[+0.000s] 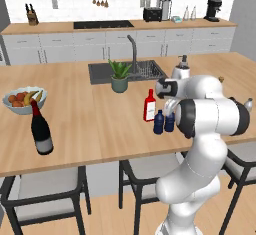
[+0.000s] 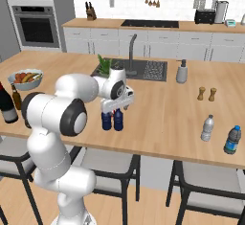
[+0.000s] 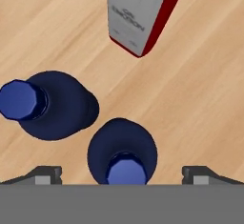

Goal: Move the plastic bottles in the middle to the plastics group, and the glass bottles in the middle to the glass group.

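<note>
As the gripper (image 3: 122,175) hangs spread wide above the counter (image 1: 90,124), one upright navy bottle (image 3: 122,157) stands directly beneath, its cap centred between the fingertips, long axis along the approach; its twin (image 3: 50,105) and the red bottle (image 3: 138,15) stand just beside it.

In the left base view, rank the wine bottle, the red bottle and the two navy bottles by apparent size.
1. Wine bottle, though it stands nearest the camera.
2. Red bottle.
3. The navy bottles: alike, not ranked.
</note>
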Tool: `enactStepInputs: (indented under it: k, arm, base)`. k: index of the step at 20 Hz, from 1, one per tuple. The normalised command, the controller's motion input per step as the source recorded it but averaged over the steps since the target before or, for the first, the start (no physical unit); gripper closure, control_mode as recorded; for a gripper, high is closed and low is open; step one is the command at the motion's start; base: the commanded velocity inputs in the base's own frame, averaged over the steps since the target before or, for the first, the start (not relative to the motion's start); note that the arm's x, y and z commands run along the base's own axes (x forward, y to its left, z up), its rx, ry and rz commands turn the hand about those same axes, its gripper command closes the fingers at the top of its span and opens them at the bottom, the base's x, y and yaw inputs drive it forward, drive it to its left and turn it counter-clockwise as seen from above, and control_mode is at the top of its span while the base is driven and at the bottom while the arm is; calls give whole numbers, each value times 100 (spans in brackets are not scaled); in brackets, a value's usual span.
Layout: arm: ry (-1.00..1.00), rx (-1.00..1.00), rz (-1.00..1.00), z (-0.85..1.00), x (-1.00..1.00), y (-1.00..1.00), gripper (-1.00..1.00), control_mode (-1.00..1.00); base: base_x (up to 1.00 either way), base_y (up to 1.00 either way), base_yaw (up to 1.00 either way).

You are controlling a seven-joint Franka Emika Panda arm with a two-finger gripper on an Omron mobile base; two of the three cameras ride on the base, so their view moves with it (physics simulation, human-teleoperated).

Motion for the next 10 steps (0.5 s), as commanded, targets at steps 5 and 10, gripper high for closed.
enactStepInputs:
  k: [5, 10]
  arm:
    - [0, 0, 1, -18, 0, 0, -100, -100]
    - [0, 0, 1, -14, 0, 0, -100, -100]
  base:
    - [0, 0, 0]
    - [0, 0, 0]
